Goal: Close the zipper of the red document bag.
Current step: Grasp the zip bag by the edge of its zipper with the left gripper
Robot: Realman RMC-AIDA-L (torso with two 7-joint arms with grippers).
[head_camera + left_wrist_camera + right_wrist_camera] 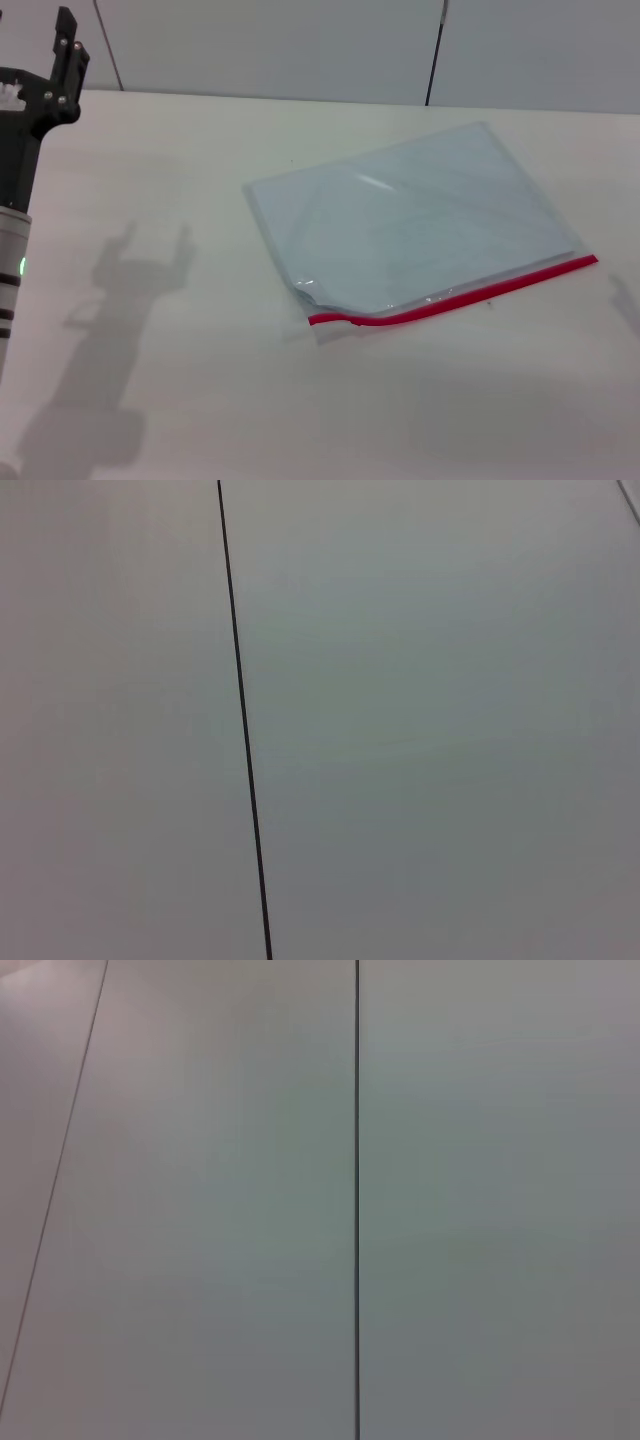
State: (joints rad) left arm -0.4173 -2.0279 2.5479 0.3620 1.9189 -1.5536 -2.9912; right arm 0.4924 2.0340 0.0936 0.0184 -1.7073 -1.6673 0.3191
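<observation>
The red document bag (420, 215) lies flat on the white table (200, 400), right of centre, a translucent pale-blue pouch turned at an angle. Its zipper (460, 297) is a thin red strip along the long edge nearest me. At the strip's left end (325, 318) the plastic buckles and lifts a little. My left gripper (68, 45) is raised at the far left, well away from the bag, fingers pointing up; its shadow on the table shows two prongs apart. The right gripper is out of view. Both wrist views show only wall panels.
A pale panelled wall (300, 40) with dark seams (434, 50) runs behind the table's far edge. The left arm's shadow (130, 290) falls on the table left of the bag. A faint shadow (628, 300) touches the right edge.
</observation>
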